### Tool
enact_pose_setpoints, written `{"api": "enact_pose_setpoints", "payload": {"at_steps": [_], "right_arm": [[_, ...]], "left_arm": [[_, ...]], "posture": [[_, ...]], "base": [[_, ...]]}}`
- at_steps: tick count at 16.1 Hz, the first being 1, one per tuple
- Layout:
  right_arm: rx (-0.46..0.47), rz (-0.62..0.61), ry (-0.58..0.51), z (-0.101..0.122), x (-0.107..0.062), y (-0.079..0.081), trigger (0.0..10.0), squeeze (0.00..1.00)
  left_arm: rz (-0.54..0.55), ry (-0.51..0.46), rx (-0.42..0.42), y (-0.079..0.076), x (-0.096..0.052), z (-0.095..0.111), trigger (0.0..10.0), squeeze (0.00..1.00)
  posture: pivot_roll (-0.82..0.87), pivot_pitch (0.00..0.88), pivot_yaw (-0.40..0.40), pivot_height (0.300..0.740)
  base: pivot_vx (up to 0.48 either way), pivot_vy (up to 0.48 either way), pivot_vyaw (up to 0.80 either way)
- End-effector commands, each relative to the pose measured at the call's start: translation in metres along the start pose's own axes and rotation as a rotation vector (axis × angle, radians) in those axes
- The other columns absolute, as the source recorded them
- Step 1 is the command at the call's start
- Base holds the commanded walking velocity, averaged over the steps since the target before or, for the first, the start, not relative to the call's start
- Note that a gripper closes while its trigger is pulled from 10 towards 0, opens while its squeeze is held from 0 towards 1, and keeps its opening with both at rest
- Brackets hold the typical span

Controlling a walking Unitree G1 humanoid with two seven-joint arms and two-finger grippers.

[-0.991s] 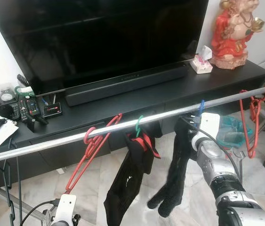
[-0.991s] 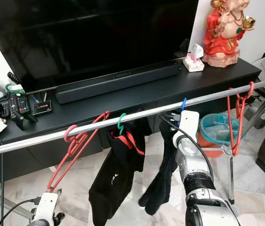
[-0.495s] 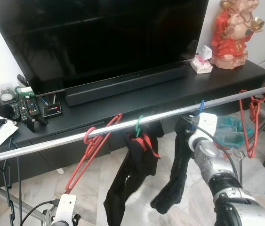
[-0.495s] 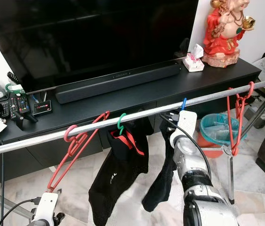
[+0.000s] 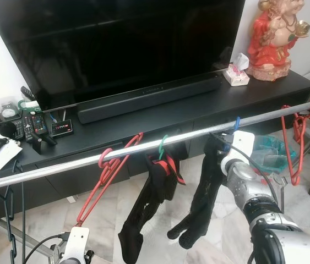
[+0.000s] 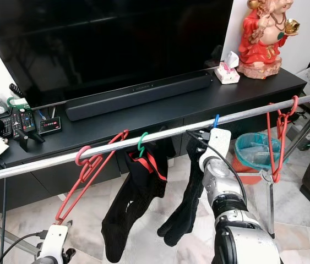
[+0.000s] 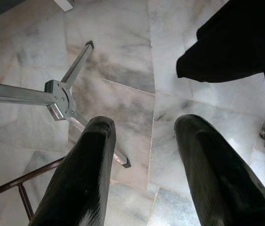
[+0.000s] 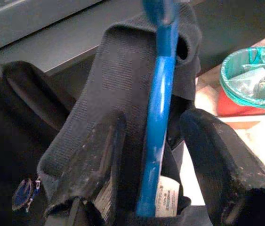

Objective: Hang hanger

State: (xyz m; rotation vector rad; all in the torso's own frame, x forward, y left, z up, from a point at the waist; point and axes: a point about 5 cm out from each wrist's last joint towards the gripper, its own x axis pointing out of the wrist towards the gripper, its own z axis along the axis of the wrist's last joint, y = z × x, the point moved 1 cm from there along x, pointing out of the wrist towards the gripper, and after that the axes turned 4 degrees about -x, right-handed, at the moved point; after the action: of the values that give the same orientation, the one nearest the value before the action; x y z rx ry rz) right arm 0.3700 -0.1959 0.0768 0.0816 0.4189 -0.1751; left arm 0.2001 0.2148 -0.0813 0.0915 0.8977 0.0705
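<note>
Up front, spanning the scene left to right: a silver clothes rail (image 5: 61, 168), with a black TV (image 5: 121, 44) and soundbar (image 5: 149, 98) on a dark TV bench (image 5: 265, 91) on the far side. Hanging from the rail, left to right: red hangers (image 5: 106, 168), a green hanger (image 5: 163, 147) carrying a dark garment (image 5: 149, 203), the blue hanger (image 5: 235, 124) draped with black trousers (image 5: 201, 203), and more red hangers (image 5: 297, 140) at the far right end. Hooked over the rail already, by the look of it, so the hanging step seems nearly done. Right gripper (image 8: 151, 155) raised just below the rail, fingers (image 8: 217, 160) parted around the blue hanger's neck and the cloth folded over it, apparently not squeezing; probably placed so to steady the hook while letting go. Green-lined bin (image 8: 254, 75) on the floor past it. Left gripper (image 7: 141, 165) lower than the right, well above the marble floor (image 7: 123, 70), open and empty, above the rail's stand foot (image 7: 59, 99). Neighbouring green hanger's garment close on the left, possibly in the way of withdrawal.
</note>
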Motion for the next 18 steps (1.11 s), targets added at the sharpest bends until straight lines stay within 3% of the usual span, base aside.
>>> {"api": "enact_pose_setpoints", "payload": {"at_steps": [1,2,3,18], "right_arm": [[0.024,-0.004,-0.004,0.0035,0.001,0.0008,8.4,0.0],[0.03,-0.005,-0.006,0.0044,0.0013,0.0003,2.9,0.0],[0.029,-0.007,-0.006,0.0043,0.0015,0.0002,0.0,0.0],[0.048,-0.047,0.031,-0.0027,0.0016,-0.0037,0.0,0.0]], "left_arm": [[0.006,0.009,0.006,0.0004,-0.001,-0.0047,10.0,0.0],[0.006,0.008,0.006,0.0004,-0.001,-0.0048,10.0,0.0],[0.006,0.008,0.005,0.0003,-0.0011,-0.005,10.0,0.0],[0.005,0.01,0.001,0.0007,-0.0013,-0.0058,10.0,0.0]], "posture": [[-0.2,0.0,0.052,0.74],[-0.2,0.0,0.052,0.74],[-0.2,0.0,0.052,0.74],[-0.2,0.0,0.054,0.74]], "base": [[0.0,0.0,0.0],[0.0,0.0,0.0],[0.0,0.0,0.0],[0.0,0.0,0.0]]}}
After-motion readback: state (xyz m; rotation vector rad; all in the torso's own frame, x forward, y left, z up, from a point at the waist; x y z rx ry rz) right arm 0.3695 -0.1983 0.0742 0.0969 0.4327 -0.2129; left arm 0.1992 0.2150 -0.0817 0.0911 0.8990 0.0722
